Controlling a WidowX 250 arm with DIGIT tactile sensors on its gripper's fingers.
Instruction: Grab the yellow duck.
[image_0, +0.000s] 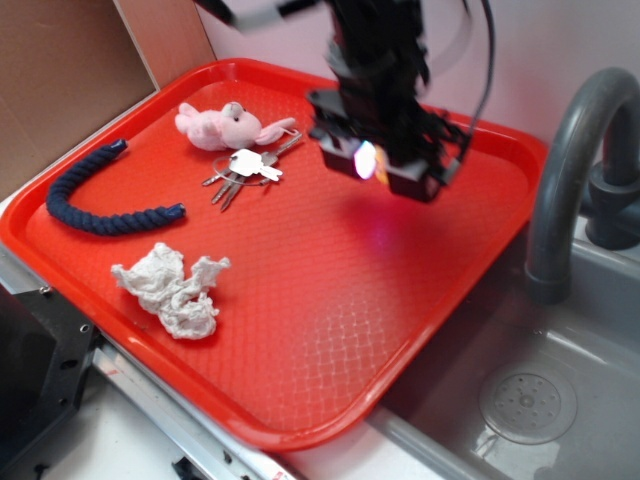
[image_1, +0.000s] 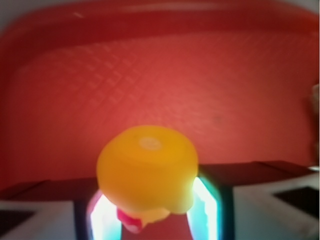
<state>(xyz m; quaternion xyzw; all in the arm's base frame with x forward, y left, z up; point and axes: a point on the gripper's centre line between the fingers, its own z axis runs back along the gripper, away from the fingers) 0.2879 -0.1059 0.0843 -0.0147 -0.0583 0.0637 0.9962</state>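
Observation:
The yellow duck (image_1: 147, 167) fills the low middle of the wrist view, a glossy rounded yellow body with a bit of reddish-orange beak at its lower left. It sits between my two fingers (image_1: 105, 215), which press on both its sides. In the exterior view my gripper (image_0: 375, 165) hangs above the far right part of the red tray (image_0: 420, 300), and the duck shows only as a small bright patch (image_0: 366, 158) between the fingers. The duck is lifted off the tray.
On the tray lie a pink plush animal (image_0: 225, 125) with keys (image_0: 245, 170) beside it, a dark blue rope (image_0: 95, 195) at the left and a crumpled white tissue (image_0: 175, 285) at the front. A grey sink with a faucet (image_0: 570, 170) is to the right.

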